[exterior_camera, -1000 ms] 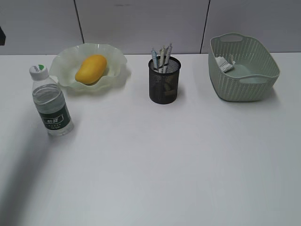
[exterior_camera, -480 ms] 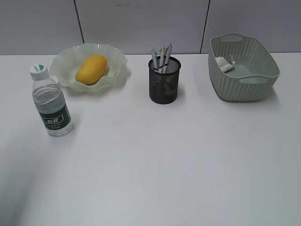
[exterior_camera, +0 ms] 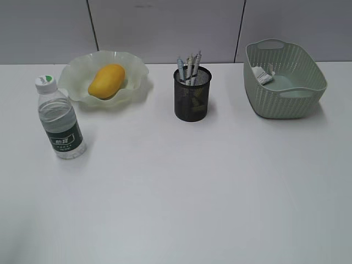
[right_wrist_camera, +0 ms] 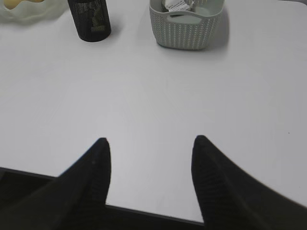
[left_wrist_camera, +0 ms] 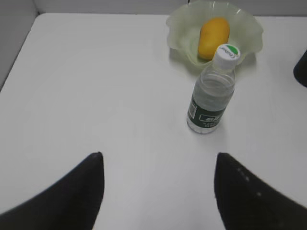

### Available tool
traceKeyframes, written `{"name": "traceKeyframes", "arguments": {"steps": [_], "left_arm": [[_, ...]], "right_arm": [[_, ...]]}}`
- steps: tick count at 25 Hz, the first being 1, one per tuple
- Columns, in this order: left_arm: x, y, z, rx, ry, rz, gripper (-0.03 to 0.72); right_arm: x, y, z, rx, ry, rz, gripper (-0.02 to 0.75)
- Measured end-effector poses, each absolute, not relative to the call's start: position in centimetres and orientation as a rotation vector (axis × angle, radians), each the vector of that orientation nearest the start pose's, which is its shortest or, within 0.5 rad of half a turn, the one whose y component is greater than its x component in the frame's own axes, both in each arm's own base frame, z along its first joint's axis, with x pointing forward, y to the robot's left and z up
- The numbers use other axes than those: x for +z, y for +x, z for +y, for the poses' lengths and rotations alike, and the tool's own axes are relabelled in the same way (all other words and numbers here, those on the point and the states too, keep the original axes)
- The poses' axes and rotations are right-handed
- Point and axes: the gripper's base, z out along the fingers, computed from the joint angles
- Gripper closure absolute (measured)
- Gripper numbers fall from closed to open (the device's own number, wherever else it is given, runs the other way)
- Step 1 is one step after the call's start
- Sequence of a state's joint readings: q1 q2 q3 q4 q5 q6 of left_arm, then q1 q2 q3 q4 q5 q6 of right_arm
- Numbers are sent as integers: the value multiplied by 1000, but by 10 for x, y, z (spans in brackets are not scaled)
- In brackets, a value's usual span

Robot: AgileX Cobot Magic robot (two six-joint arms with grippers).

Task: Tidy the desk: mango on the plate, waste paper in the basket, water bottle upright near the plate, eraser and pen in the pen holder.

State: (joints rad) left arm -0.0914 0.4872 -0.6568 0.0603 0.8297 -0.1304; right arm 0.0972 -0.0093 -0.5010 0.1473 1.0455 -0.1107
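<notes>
A plain grey wall is seen behind the white desk [exterior_camera: 181, 187]. The dark shadow seen low on the left a second ago is gone, so the left arm has likely been pulled away. The work looks done.

The mango [exterior_camera: 106, 81] is on the plate [exterior_camera: 77, 91], and the water bottle [exterior_camera: 59, 120] is stood upright near it. Pens are kept in the pen holder [exterior_camera: 192, 102]. The waste paper [exterior_camera: 263, 74] is in the basket [exterior_camera: 286, 102].

The left gripper [left_wrist_camera: 158, 165] and right gripper [right_wrist_camera: 149, 148] are held wide open and empty. The eraser cannot be made out.
</notes>
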Motion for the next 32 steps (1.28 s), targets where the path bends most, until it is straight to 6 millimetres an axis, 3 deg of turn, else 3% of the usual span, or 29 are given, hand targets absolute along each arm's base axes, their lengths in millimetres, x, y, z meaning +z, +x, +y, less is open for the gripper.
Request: {"name": "traceKeyframes", "arguments": {"steps": [5,11,15,24,32], "left_arm": [[324,48,-4,-105,6,2010,148],[312,24,-3,-93,51,1926,148],[300,15,-2,-102,51,1896,148],[299,0,-1,-101,43,1808,165],[289,-10,0,-82,31,1982,200]], "right_arm": [[279,-7,11,167,-215,2003,303],[279,-7,11,167,-215,2003,303],[279,-7,11,167,-215,2003,303],[279,-7,11,167,-215,2003,303],[279,-7,11,167,-215,2003,303]]}}
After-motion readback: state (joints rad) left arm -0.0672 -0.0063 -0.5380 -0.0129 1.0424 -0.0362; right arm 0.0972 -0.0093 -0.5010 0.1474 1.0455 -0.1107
